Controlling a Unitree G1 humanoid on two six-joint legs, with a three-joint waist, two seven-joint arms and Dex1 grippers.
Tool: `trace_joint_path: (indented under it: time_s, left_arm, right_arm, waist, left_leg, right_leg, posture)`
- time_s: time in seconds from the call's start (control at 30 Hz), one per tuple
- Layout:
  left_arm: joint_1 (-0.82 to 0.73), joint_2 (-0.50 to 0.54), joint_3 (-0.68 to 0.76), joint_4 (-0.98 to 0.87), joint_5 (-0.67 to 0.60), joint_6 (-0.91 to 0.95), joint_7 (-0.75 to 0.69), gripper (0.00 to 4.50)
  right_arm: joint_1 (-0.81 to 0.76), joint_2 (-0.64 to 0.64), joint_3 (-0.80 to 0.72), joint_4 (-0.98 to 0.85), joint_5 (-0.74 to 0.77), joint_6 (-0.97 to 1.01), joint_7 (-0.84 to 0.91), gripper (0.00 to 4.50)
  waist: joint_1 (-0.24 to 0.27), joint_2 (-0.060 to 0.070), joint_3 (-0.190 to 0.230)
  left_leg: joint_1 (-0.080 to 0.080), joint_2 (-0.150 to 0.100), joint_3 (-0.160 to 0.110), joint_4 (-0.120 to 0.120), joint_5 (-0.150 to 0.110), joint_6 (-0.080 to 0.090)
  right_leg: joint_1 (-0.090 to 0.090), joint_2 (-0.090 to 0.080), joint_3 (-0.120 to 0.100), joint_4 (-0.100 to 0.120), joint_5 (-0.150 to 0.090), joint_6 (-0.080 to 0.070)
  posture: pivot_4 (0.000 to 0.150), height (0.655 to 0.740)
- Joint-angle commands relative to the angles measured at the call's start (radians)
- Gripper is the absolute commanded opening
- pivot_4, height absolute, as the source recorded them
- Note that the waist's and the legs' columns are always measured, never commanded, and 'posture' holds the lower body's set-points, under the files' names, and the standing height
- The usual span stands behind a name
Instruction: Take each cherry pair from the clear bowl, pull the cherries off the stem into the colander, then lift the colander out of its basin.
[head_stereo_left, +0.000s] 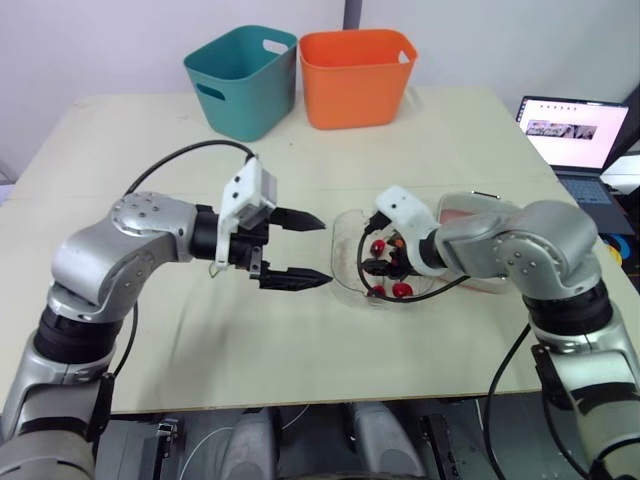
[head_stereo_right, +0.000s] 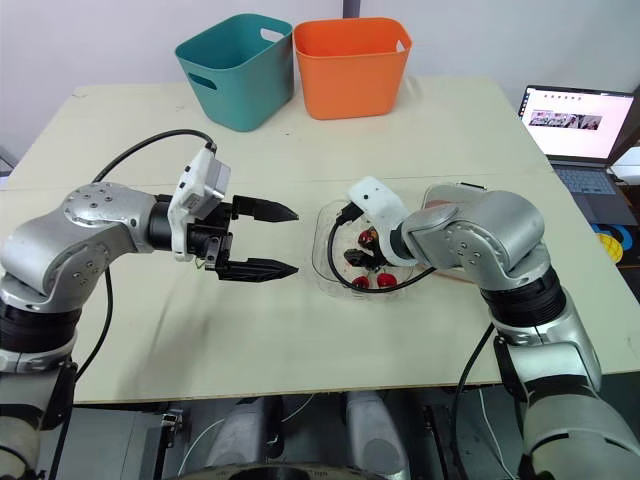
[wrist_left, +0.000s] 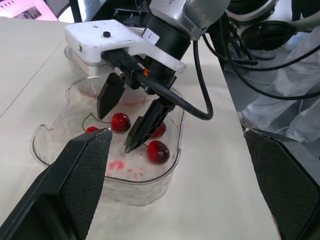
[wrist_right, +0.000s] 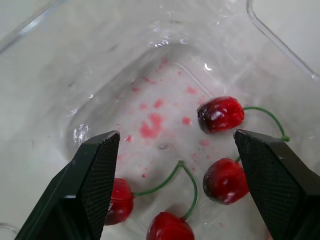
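With jaws wide and empty, the right gripper (wrist_right: 175, 142) hangs in the clear bowl (head_stereo_left: 345, 250), the left gripper (head_stereo_left: 323, 251) likewise just left of it; the soft, slick cherry pair (wrist_right: 119, 206) is probably best pinched by its stem.

Brightly and evenly lit by diffuse light, with only faint, soft-edged shadows cast on the pale table (head_stereo_left: 300, 340) under the left gripper (head_stereo_left: 326, 251) and just below its open jaws. Marked by small specular glints along the wall of the clear bowl (wrist_right: 165, 45) ahead of the jaws of the right gripper (wrist_left: 116, 131), and by pinpoint highlights on the cherries (wrist_right: 220, 114) between those jaws, juice smears rendered sharp. Shown in the wrist views with black fingers (wrist_left: 75, 185) looming large through wide-angle perspective, pad texture legible, background beyond the jaws slightly softer.
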Motion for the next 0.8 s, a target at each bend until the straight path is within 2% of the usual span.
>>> trace_joint_path:
  time_s: [0.03, 0.2, 0.43, 0.67, 0.8]
  left_arm:
    - [0.0, 0.008, 0.023, -0.02, -0.006, -0.015, 0.002, 4.45]
    - [0.001, 0.0, 0.02, -0.021, -0.007, -0.017, 0.012, 4.45]
    - [0.019, 0.031, 0.023, -0.014, 0.013, -0.031, 0.0, 4.45]
    - [0.015, 0.127, 0.02, 0.09, 0.151, -0.141, -0.016, 4.45]
    - [0.018, 0.134, 0.02, 0.118, 0.174, -0.179, -0.032, 4.45]
  right_arm:
    - [-0.027, 0.036, -0.054, -0.001, 0.002, 0.007, 0.006, 3.96]
    - [-0.027, 0.11, -0.067, 0.074, -0.064, 0.007, -0.031, 3.96]
    - [-0.018, 0.128, -0.046, 0.12, -0.122, 0.007, -0.048, 3.96]
    - [-0.022, 0.123, -0.027, 0.143, -0.149, 0.007, -0.024, 3.96]
    - [-0.018, 0.167, -0.042, 0.187, -0.173, 0.007, -0.03, 3.96]
  waist:
    - [0.0, 0.0, 0.0]
    - [-0.001, 0.0, 0.0]
    - [-0.001, 0.0, 0.0]
    - [-0.002, 0.0, 0.0]
    - [-0.003, 0.0, 0.0]
  left_leg:
    - [0.0, 0.0, 0.0, 0.0, 0.0, 0.0]
    - [0.0, 0.0, 0.0, 0.0, 0.0, 0.0]
    - [0.0, 0.0, 0.0, 0.0, 0.0, 0.0]
    - [0.0, 0.0, 0.0, 0.0, 0.0, 0.0]
    - [0.0, 0.0, 0.0, -0.001, 0.0, 0.0]
  right_leg:
    - [0.0, 0.0, 0.0, 0.0, 0.0, 0.0]
    - [0.0, 0.0, 0.0, 0.001, 0.0, 0.0]
    - [0.0, 0.0, 0.0, 0.0, 0.0, 0.0]
    - [-0.001, 0.001, 0.0, 0.001, 0.0, 0.0]
    - [-0.001, 0.0, 0.0, -0.001, 0.0, 0.0]
  posture:
    - [0.15, 0.74]
    - [0.15, 0.74]
    - [0.15, 0.74]
    - [0.15, 0.74]
    - [0.15, 0.74]
